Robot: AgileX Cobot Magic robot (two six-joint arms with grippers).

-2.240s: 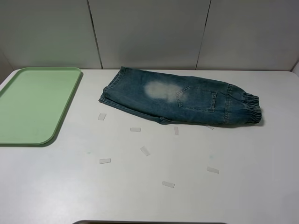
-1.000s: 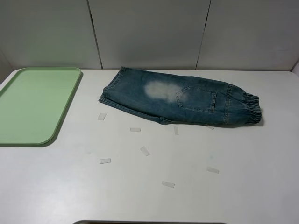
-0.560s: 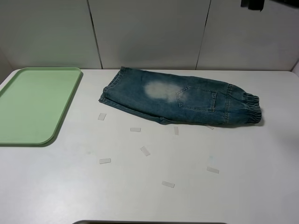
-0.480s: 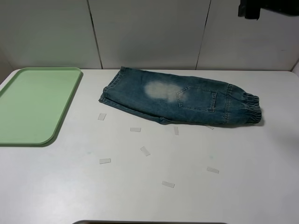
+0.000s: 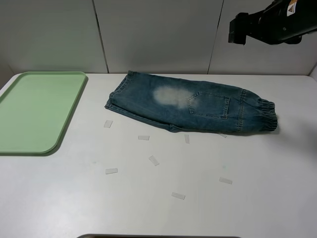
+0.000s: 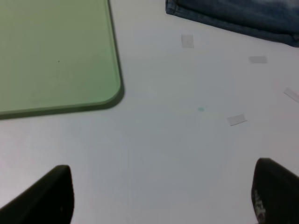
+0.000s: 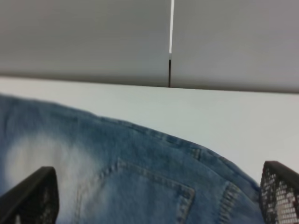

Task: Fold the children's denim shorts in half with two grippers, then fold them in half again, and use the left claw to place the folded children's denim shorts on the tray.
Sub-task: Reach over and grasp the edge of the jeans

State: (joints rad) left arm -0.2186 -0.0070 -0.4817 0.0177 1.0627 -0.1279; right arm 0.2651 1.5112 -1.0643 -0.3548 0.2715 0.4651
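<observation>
On the left we see the pale green tray (image 5: 34, 109) flat on the white desk (image 5: 148, 208). Our left claw (image 6: 163, 198) hangs over bare desk just off the tray's corner, prongs spread wide and empty. The denim shorts (image 5: 198, 106) lie mid-desk, one leg's width showing, cuff toward the tray, gathered waistband to the right, a faded oval and a pocket facing up. The right arm (image 5: 270, 25) reaches in high at far right, its claw (image 7: 156, 196) wide open, holding nothing.
</observation>
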